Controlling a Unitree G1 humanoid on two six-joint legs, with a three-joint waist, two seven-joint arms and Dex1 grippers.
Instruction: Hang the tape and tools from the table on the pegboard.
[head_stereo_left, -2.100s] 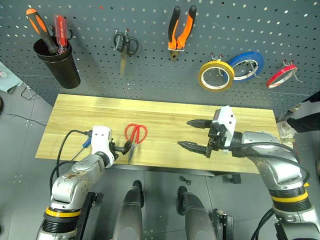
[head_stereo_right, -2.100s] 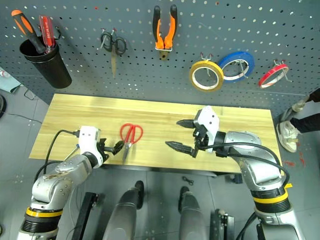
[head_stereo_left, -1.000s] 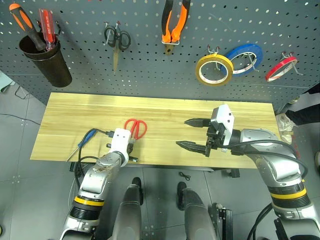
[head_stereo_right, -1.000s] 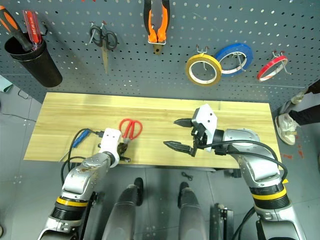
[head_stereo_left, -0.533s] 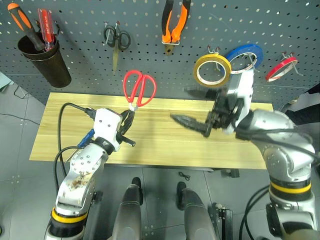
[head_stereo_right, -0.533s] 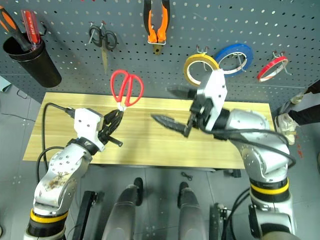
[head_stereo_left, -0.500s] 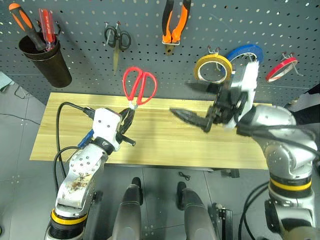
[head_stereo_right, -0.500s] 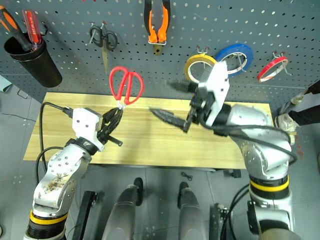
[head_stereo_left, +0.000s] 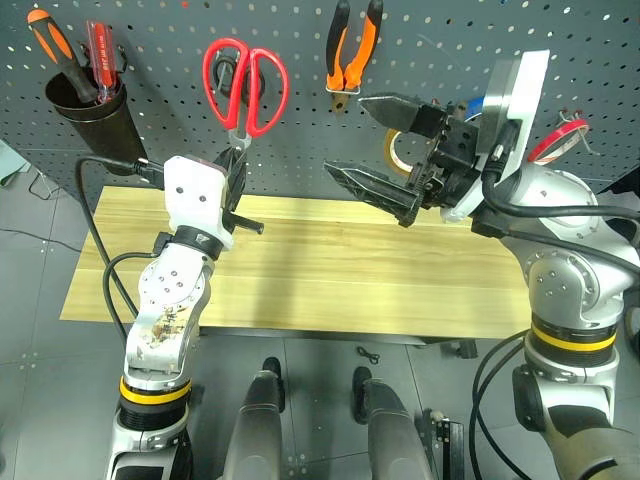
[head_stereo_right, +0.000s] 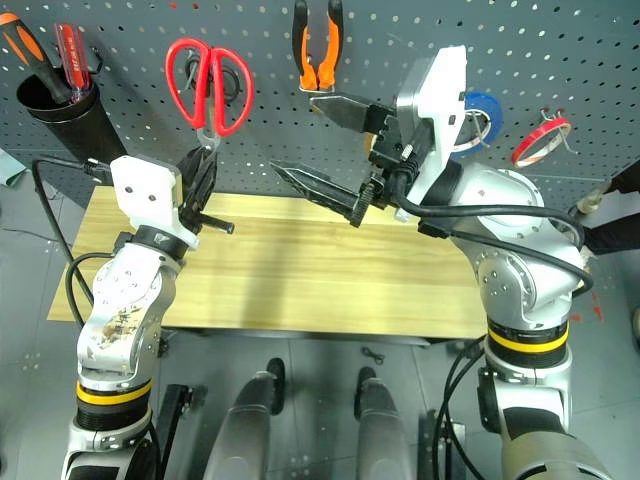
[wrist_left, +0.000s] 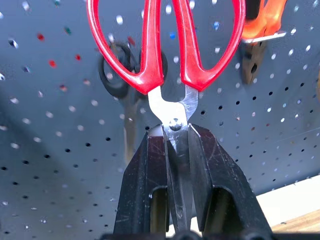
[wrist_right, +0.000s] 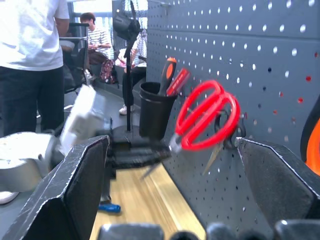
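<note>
My left gripper (head_stereo_left: 236, 165) is shut on the blades of the red-handled scissors (head_stereo_left: 245, 82), seen close up as scissors (wrist_left: 165, 47). It holds them upright with the handles up against the pegboard (head_stereo_left: 440, 40). My right gripper (head_stereo_left: 348, 137) hangs wide open and empty to the right of them, above the table (head_stereo_left: 350, 270). The orange-and-black pliers (head_stereo_left: 352, 48) hang on the pegboard. The tan tape (head_stereo_left: 395, 152) hangs there too, partly hidden behind my right gripper. A blue-handled screwdriver (wrist_right: 108, 207) lies on the table by my left arm.
A black cup (head_stereo_left: 92, 108) holding two screwdrivers hangs at the board's upper left. Small black scissors (wrist_left: 116, 75) hang behind the red ones. A thin red roll (head_stereo_left: 560, 140) hangs at the far right. People (wrist_right: 30, 55) are beyond the table's left end.
Both arms have risen. The left gripper has carried the red scissors up from above the table to the pegboard's upper rows. The right gripper has lifted, still open.
</note>
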